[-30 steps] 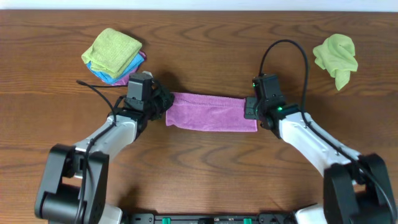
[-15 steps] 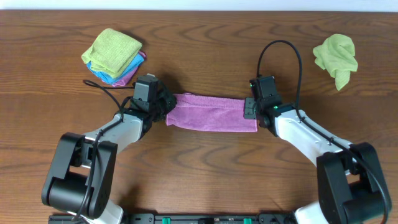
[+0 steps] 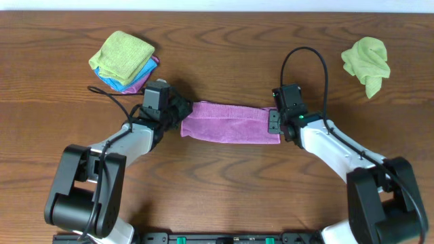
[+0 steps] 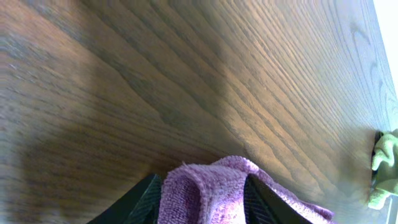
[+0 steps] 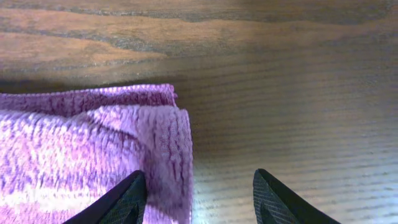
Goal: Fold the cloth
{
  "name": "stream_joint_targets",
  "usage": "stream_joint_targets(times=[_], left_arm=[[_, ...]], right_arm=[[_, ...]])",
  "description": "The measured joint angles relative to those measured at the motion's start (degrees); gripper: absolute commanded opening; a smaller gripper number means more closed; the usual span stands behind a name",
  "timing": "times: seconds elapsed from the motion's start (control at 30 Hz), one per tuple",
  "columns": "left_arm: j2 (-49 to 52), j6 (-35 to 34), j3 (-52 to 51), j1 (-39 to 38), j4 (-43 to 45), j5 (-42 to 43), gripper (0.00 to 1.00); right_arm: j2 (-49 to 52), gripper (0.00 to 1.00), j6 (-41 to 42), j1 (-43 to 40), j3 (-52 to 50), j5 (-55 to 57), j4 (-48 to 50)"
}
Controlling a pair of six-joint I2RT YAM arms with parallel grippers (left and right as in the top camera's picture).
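The purple cloth lies on the wooden table as a long folded strip between my two arms. My left gripper is at its left end. In the left wrist view the jaws stand apart and a puffed fold of the cloth fills the gap between the fingertips, so the left gripper is open around it. My right gripper is at the strip's right end. In the right wrist view the right gripper is open wide, with the cloth's corner beside the left finger and bare wood across most of the gap.
A stack of folded cloths, yellow-green on blue and pink, sits at the back left near my left arm. A crumpled green cloth lies at the back right and also shows in the left wrist view, green cloth.
Both grippers were shut above the cloth's ends and have opened. The strip stays flat where it was, and the arms have barely shifted.
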Motion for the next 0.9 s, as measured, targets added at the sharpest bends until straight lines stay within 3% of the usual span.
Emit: stream_joint_targets(times=[0.17,0.23,0.33,0.37,0.9], left_arm=[[-3.37,1.16,0.33,0.68,-0.20,-0.02,0.45],[-5.55,1.11,0.55,0.72,-0.87,0.02,0.36],[-8.79,1.18,0.74,0.70,-1.75,0.85,0.09],[-9.38,1.05,0.87,0.63,-1.73,1.38,0.06],[-1.86,0.90,1.07,-5.27,-2.12,2.32,0.06]], right_arm=[[-4.13,0.69,0.83,0.00,0.31,-1.86,-2.84],[-6.25,0.71,2.19,-0.13,0.37,-3.13,-4.44],[-8.81,0.73,4.59,-0.74,0.39,-5.70,-5.79],[-9.27,0.74,5.16,-1.14,0.39,-6.78,-5.95],[-4.85,0.77,7.72,-7.34,0.48,-19.65,-2.56]])
